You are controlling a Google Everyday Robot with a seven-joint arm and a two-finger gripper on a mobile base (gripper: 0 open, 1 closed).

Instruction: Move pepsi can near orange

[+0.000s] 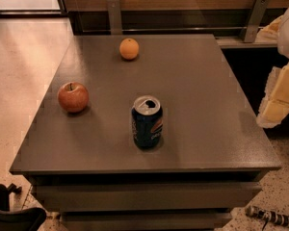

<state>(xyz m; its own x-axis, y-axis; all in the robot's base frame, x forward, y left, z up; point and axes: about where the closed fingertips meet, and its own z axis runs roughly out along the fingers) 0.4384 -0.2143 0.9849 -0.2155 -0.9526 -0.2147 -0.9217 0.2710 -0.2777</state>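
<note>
Pepsi can (pixel 147 121) standing upright on the grey table (pixel 207 143), its opened silver top showing, close to the table's front edge. The orange (pixel 129 48) lies beyond the can, toward the far edge and well apart from it. A red apple (pixel 72 96) sits to the left of the can in the view, also apart. The gripper (pixel 278 97) hangs to the right of the can, past the table's side edge and clear of every object; it has hold of neither can nor fruit, and it is fully open. Judged from this layout, the task is at its start: the can is not yet grasped, and reach, lift, carry and placement beside the orange all remain.
</note>
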